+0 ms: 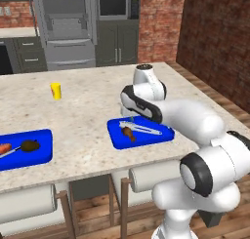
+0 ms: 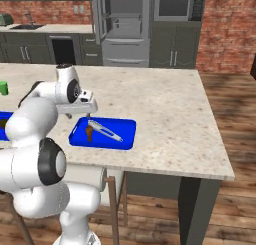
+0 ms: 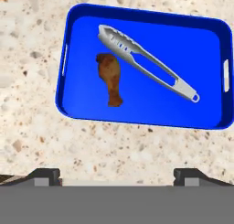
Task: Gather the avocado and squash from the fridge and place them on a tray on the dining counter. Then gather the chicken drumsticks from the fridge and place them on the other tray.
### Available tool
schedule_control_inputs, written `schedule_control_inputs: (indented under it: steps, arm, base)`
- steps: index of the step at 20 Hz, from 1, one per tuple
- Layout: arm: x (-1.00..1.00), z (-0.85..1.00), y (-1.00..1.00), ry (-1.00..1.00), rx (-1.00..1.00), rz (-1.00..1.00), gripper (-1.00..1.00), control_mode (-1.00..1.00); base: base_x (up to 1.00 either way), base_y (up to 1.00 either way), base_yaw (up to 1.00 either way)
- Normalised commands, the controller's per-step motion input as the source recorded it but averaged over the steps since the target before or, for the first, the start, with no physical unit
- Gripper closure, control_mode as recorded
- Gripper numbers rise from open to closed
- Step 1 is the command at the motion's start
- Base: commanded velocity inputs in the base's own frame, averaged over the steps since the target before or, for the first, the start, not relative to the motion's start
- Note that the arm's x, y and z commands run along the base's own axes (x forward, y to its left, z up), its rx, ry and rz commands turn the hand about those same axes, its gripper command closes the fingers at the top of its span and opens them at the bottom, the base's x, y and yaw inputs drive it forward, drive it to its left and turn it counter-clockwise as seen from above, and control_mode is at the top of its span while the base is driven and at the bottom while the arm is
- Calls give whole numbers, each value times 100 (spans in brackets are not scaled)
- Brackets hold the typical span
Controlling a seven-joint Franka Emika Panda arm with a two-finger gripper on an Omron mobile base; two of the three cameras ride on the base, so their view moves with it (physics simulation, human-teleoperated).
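My hand (image 3: 117,175) hung wide open and empty above the bench (image 3: 27,127); one chicken drumstick (image 3: 110,77) lay at 9 o'clock of grey tongs (image 3: 146,62) in the blue tray (image 3: 210,49).

A brown drumstick (image 3: 110,77) lies flat at centre-left in the blue tray (image 3: 208,111), which sits on the speckled counter (image 3: 27,127).

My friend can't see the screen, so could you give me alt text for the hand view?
A blue tray sits on a speckled beige counter, seen from above. On it lie one brown drumstick and, apart from it to the right, silver tongs. The open pincer hovers above, its two dark tips at the bottom edge, holding nothing.
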Motion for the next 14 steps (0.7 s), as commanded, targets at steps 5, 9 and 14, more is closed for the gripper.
schedule_control_inputs:
  steps: [5,9,14]
  arm:
    - [-76,74,-15,-20,1,-1,-100,-100]
    - [-75,74,-3,-26,0,0,-100,-100]
    - [-84,69,-2,-30,0,0,-100,-100]
  base:
    - [0,0,0]
    - [0,0,0]
    - [0,0,0]
